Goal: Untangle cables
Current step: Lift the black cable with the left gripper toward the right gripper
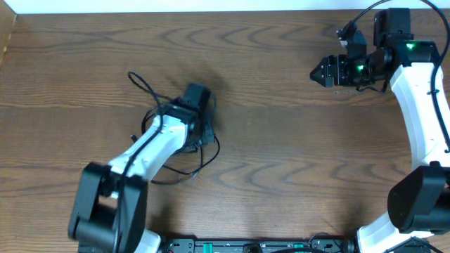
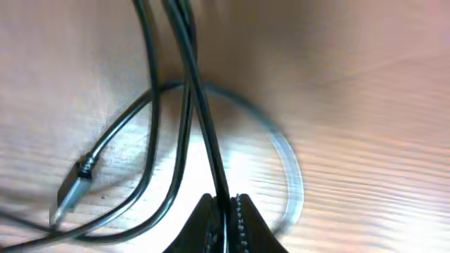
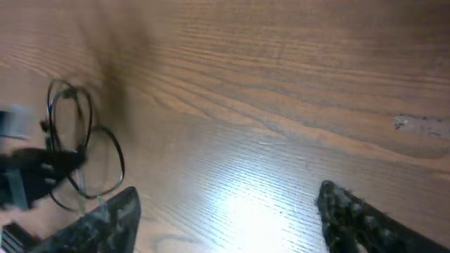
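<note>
The black cable [image 1: 143,84] lies in loose loops on the wooden table, left of centre, under my left arm. My left gripper [image 1: 198,128] points down into the tangle. In the left wrist view it [image 2: 226,211] is shut on one strand of the black cable [image 2: 204,112]. A metal plug end [image 2: 70,195] lies at the lower left. The black cable [image 2: 290,165] curves in a loop on the table beside the jaws. My right gripper [image 1: 325,72] hovers at the far right, open and empty [image 3: 228,211]. The cable loops [image 3: 84,140] show far to its left.
The wooden table [image 1: 281,161] is bare between the two arms. A white wall edge [image 1: 176,5] runs along the back. The arm bases stand at the front edge. My left arm [image 3: 28,176] shows blurred at the left of the right wrist view.
</note>
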Tool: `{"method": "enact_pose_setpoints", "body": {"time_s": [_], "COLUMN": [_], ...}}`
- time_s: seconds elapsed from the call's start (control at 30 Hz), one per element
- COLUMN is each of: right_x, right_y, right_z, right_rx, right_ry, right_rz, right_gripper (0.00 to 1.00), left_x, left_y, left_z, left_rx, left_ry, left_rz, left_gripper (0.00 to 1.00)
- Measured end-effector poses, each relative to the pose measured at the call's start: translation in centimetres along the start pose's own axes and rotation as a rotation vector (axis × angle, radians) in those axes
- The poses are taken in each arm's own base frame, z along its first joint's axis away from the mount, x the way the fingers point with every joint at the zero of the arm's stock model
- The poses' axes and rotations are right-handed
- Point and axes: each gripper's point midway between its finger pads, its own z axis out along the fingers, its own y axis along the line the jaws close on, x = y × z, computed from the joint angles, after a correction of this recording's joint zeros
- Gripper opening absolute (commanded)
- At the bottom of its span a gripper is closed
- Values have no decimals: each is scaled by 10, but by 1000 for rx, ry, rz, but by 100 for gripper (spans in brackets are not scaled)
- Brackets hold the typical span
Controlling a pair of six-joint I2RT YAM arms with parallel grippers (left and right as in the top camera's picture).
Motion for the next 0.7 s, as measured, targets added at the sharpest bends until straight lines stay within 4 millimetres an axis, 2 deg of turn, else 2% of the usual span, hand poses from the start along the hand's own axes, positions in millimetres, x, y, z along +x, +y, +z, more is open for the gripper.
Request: {"method": "enact_pose_setpoints", "body": {"time_s": [0.07,0.1,0.13,0.2,0.23,0.27,0.3,0.43,0.53,0.63,0.7], "right_x": [1,3,3,4,5,6,7,7,2,-7,-10], "right_y": [4,8,12,21,27,35,42,79,99,116,120], "right_z": [2,3,5,6,7,8,9,9,3,-5,-8], "right_rx": [-5,-13,-19,-47,-73,-101,-133,-288,-403,-507,-523], "right_ry": [6,13,17,23,26,29,31,14,-20,-70,-89], "right_rz": [-8,-15,-20,-34,-52,-74,-99,-197,-240,-279,-290], "right_gripper": [79,80,82,82,82,81,81,75,72,72,72], "left_x": [-32,-56,-69,-89,-92,-95,-94,-83,-79,-80,-81], "left_y": [-30,-53,-65,-87,-92,-98,-100,-100,-100,-101,-103], "left_z": [-48,-93,-124,-202,-227,-271,-306,-394,-424,-436,-444], "left_rx": [130,239,307,453,499,578,642,819,894,946,982], "left_ry": [-136,-259,-340,-524,-584,-688,-768,-985,-1057,-1075,-1092], "left_rz": [32,53,65,87,92,94,96,87,74,46,35], "left_gripper": [7,7,7,7,8,7,7,7,7,8,7]}}
